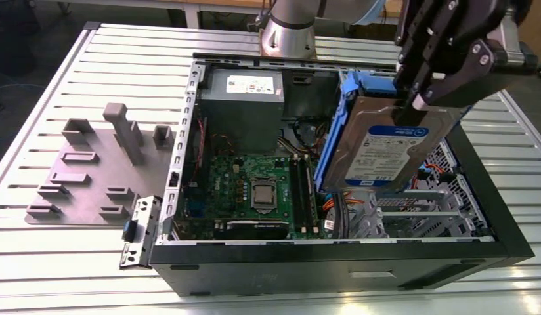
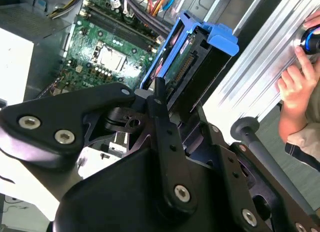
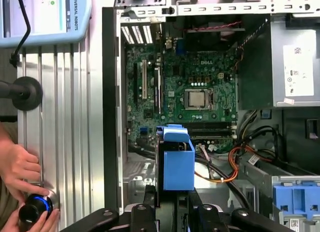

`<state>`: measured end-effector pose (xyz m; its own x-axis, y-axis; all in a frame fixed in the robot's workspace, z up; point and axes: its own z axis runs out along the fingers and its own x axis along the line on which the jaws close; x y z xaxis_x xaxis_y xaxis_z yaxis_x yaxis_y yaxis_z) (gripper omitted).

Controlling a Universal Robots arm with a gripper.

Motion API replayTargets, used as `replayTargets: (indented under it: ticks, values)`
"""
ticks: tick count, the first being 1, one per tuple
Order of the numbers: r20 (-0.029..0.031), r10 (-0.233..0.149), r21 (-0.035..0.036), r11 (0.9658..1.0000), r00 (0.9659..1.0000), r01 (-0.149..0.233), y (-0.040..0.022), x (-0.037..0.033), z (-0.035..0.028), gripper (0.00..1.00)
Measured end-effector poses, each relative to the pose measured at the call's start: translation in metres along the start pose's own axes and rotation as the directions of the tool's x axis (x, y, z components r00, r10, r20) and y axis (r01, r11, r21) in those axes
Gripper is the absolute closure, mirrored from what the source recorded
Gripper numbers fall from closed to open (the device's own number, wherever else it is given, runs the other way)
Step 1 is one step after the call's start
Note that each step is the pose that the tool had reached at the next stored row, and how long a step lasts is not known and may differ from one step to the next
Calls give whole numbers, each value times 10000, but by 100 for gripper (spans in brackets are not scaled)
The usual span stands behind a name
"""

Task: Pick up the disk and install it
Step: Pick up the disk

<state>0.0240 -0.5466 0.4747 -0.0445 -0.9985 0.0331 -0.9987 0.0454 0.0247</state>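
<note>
Hanging over the open computer case [image 1: 323, 266] in the exterior view, the disk [image 1: 389, 147] is clamped by its upper end in my gripper [image 1: 413, 108]. Its label faces the camera and its blue frame edge is turned toward the motherboard [image 1: 253, 190]. It sits above the metal drive cage [image 1: 419, 213] on the exterior view's right and looks clear of everything below — Operator

What do the wrist cameras give you? — Desk

In the second wrist view, a black finger [image 2: 162, 117] lies flat against the disk [image 2: 200, 47], whose far end points down at the motherboard [image 2: 105, 57]. A person's hand [image 2: 295, 87] rests at the edge of the slatted table [image 2: 260, 57], beside the case. In the first wrist view, the disk [image 3: 177, 159] reads as a blue block pinched at the gripper [image 3: 172, 194]. Orange cables [image 3: 220, 178] run just beside it, the fixed blue-handled caddy [image 3: 295, 199] is well apart, and a hand [image 3: 20, 167] is on a lit knob [image 3: 36, 208] — Operator

So how would you handle this stretch? — Desk

Slowly, I judge. Held by one end only, the disk would lever in the fingers at any knock, so I would keep it square to the cage opening. I would also keep the free end off the orange cables and use both wrist views to check the frame's edges against the metal before committing any force — Operator
</note>
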Motion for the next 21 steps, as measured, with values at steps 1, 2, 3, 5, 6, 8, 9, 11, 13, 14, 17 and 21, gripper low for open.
replayTargets:
  ticks: [1, 2, 3, 5, 6, 8, 9, 11, 13, 14, 17, 21]
  values:
    - [0, 0, -6, 10000, 10000, 0, -29, 7, 3, 65]
    - [-2, 0, -13, 10000, 10000, 0, -58, 14, 5, 65]
    - [-1, -1, -20, 10000, 10000, 1, -84, 18, 7, 65]
    - [-2, -2, -31, 10000, 10000, 2, -131, 24, 11, 65]
    - [-1, -1, -37, 10000, 10000, 1, -151, 27, 14, 65]
    - [-3, -1, -49, 10000, 10000, 1, -191, 31, 17, 65]
    - [-2, -2, -55, 10000, 10000, 2, -210, 32, 19, 65]
    - [-3, -3, -62, 10000, 10000, 3, -235, 31, 21, 65]
    - [-5, -1, -63, 10000, 10000, 1, -238, 32, 21, 65]
    - [-4, -1, -63, 10000, 10000, 1, -238, 32, 21, 65]
    - [-3, -2, -63, 10000, 10000, 2, -239, 32, 21, 65]
    - [-4, -4, -63, 10000, 10000, 4, -247, 53, 22, 65]
